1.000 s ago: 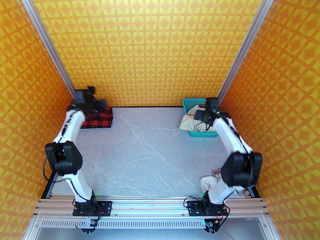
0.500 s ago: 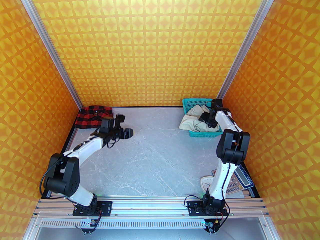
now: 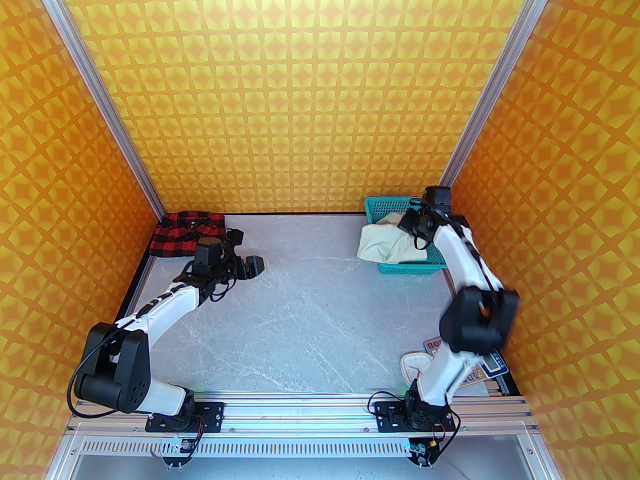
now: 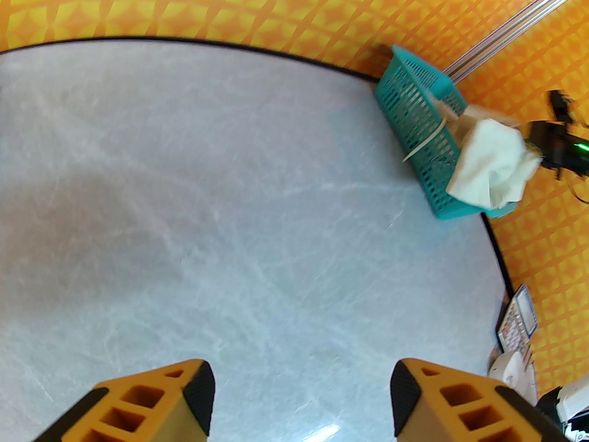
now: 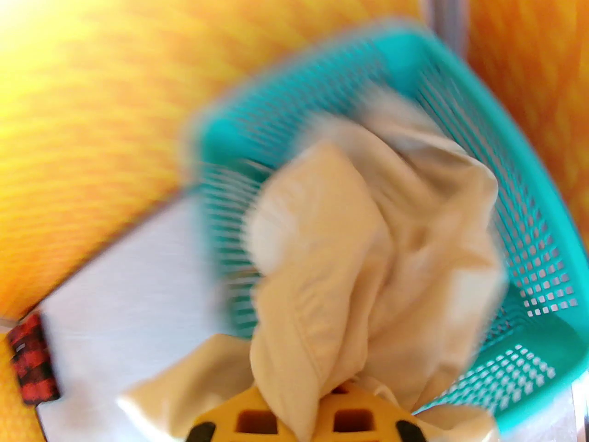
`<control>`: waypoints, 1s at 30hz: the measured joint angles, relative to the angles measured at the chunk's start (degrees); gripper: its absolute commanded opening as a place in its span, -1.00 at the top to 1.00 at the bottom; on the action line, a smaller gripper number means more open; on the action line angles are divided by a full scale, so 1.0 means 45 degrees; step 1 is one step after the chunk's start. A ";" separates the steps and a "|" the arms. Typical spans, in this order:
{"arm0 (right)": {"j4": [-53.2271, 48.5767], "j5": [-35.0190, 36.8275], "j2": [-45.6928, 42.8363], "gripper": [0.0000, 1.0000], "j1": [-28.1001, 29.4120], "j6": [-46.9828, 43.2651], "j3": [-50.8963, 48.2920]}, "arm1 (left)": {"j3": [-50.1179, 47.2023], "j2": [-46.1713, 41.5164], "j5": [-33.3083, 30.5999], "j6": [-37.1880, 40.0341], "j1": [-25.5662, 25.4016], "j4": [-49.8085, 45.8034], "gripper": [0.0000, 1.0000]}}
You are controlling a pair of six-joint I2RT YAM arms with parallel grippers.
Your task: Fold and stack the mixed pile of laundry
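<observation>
The red-and-black checked shirt (image 3: 187,233) lies folded flat in the far left corner, and shows small at the left edge of the right wrist view (image 5: 32,362). My left gripper (image 3: 250,266) hovers over bare table just right of it, its orange fingers wide open with nothing between them (image 4: 301,398). The cream trousers (image 3: 385,245) hang bunched over the rim of the teal basket (image 3: 405,269). My right gripper (image 3: 412,223) is above the basket, shut on a fold of the trousers (image 5: 368,247), with the cloth rising between its fingers (image 5: 299,424). The right wrist view is motion-blurred.
The teal mesh basket (image 4: 414,108) stands in the far right corner against the wall. A white clock (image 3: 414,365), a calculator (image 3: 434,344) and a small scale (image 3: 492,363) lie at the near right beside the right arm's base. Patterned orange walls close three sides.
My left arm left the shirt in the corner and drew back over the table. My right gripper closed on the trousers in the basket and pulled them upward.
</observation>
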 measured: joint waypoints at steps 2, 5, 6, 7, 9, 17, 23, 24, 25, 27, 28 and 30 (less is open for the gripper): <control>0.0359 0.0049 -0.1676 1.00 0.0918 -0.0087 -0.0442 | 0.0554 0.0000 0.0238 -0.0063 0.0049 0.0015 -0.35; 0.0486 0.0189 -0.3473 1.00 0.2453 -0.0160 -0.0724 | 0.1166 -0.0189 0.0661 -0.0296 0.0073 0.0063 -0.37; 0.0476 0.0243 -0.4027 1.00 0.3109 -0.0160 -0.0821 | 0.1234 -0.0413 0.0787 -0.0350 0.0073 0.0058 -0.40; 0.0471 0.0291 -0.4420 1.00 0.3648 -0.0155 -0.0933 | 0.1234 -0.0646 0.0869 -0.0384 0.0073 0.0034 -0.45; 0.0369 0.0486 -0.5110 1.00 0.4847 -0.0131 -0.1277 | 0.1234 -0.1277 0.1020 -0.0437 0.0073 -0.0189 -0.54; 0.0860 0.1229 -0.3371 -0.11 0.9209 0.0661 -0.4750 | -0.0073 -0.3939 0.1307 -0.0335 0.0185 -0.1428 -0.98; 0.1219 0.0262 -0.0219 -0.65 0.9918 0.1486 -0.5897 | -0.2448 -0.4838 -0.0005 -0.0525 0.0325 -0.2565 -0.98; 0.1117 0.0238 -0.0413 -0.66 0.9806 0.1491 -0.6047 | -0.2730 -0.5032 -0.0151 -0.0525 0.0350 -0.2642 -0.98; 0.1078 0.0170 -0.0656 -0.66 0.9685 0.1491 -0.6144 | -0.2968 -0.5226 -0.0262 -0.0554 0.0389 -0.2628 -0.98; 0.0855 0.0078 -0.1661 -0.66 0.9083 0.1486 -0.6460 | -0.3594 -0.5649 -0.0364 -0.1025 0.0525 -0.2225 -0.99; 0.0763 0.0039 -0.2268 -0.66 0.8684 0.1486 -0.6688 | -0.3959 -0.5833 -0.0364 -0.1307 0.0622 -0.1870 -0.93; 0.0408 0.0024 -0.3755 -0.66 0.7645 0.1491 -0.7295 | -0.4473 -0.5843 -0.0306 -0.1792 0.0636 -0.1462 -0.65</control>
